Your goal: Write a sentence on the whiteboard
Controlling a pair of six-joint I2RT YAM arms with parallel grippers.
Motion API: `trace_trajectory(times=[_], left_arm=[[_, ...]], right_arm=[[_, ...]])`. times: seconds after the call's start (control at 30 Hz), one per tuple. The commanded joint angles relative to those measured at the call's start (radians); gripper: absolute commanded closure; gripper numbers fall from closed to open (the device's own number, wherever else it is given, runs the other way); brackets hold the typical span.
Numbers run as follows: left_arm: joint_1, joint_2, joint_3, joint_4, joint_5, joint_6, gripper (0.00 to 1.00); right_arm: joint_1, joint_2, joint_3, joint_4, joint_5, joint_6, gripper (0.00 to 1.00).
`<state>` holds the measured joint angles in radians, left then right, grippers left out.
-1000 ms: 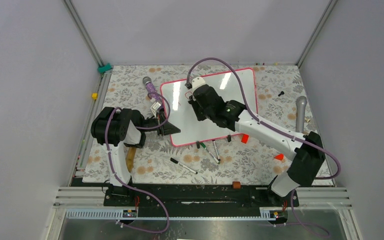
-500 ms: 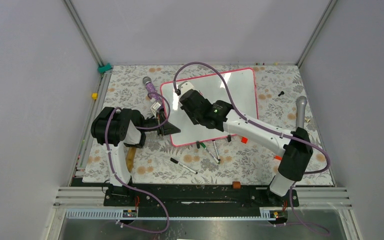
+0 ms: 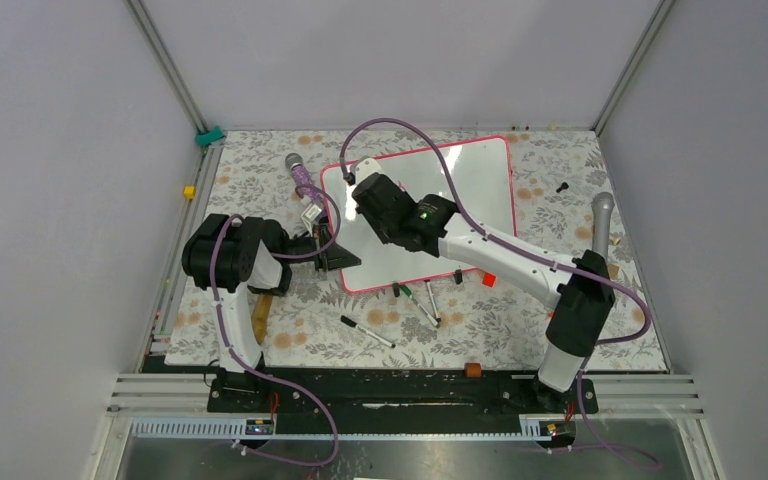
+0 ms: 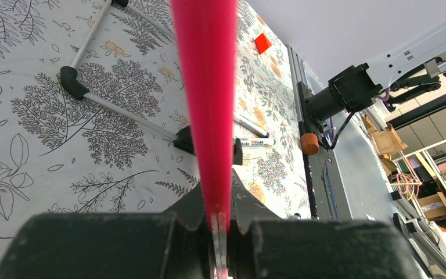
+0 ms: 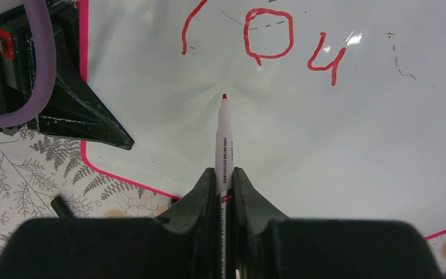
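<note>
One whiteboard [image 3: 475,170] lies mid-table, and the left gripper [image 4: 218,212] pinches its pink edge. The right gripper [image 5: 225,174] clamps one marker [image 5: 225,133], tip below three red letters [image 5: 267,40]. Perhaps three loose pens [image 3: 367,331] lie nearby.

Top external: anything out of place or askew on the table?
Nothing looks damaged. The whiteboard lies skewed on the floral tablecloth, its left edge clamped by the left pincer. Loose markers and a small red piece lie scattered by its near edge.
</note>
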<state>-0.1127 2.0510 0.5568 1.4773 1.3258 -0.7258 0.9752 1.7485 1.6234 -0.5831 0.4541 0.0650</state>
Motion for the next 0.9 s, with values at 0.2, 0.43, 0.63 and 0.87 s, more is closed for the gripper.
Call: trace_trajectory(times=[0.2,0.43,0.63,0.87], left_arm=[[-0.016,0.040,0.003,-0.008,0.038,0.065,1.00],[-0.017,0.040,0.005,-0.008,0.038,0.065,1.00],[-0.017,0.039,0.004,-0.008,0.038,0.065,1.00],[-0.016,0.040,0.006,-0.008,0.039,0.062,1.00]], right_arm=[[0.007,0.025,0.062,-0.011,0.018,-0.009,1.00],[0.007,0.044,0.078,-0.012,0.006,-0.005,1.00],[0.007,0.055,0.088,-0.013,0.020,-0.017,1.00],[0.007,0.070,0.094,-0.020,0.038,-0.021,1.00]])
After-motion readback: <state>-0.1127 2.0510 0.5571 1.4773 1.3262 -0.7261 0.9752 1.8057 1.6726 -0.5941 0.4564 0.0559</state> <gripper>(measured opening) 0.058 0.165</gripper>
